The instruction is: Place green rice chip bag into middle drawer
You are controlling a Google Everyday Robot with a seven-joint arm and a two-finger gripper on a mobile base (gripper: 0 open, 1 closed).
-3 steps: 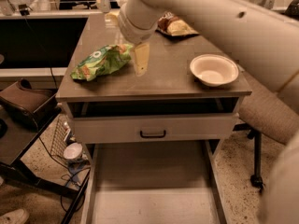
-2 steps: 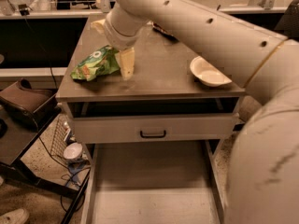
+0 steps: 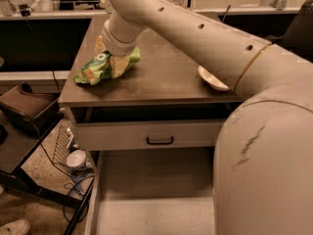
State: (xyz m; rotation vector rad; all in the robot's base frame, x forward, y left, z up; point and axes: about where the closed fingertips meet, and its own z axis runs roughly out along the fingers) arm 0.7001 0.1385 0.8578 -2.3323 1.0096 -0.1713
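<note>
- Middle drawer: pulled out below the cabinet, floor bare. Ready to receive.
- Worktop: carries the bag at its left front; white bowl well apart, right.
- Green rice chip bag: lying on the worktop, not lifted.
- Gripper: down on the bag, fingers wide, straddling it.
- Judgement: grasp stage only; lift, carry and release remain.

Single camera, mounted high, looking forward and down past the robot's cream arm, which crosses from 4 o'clock to 10 o'clock. Close range on the grey-brown cabinet top. The open grey metal middle drawer is at 6 o'clock. The gripper is at 10 o'clock, on the bright green glossy rice chip bag.
</note>
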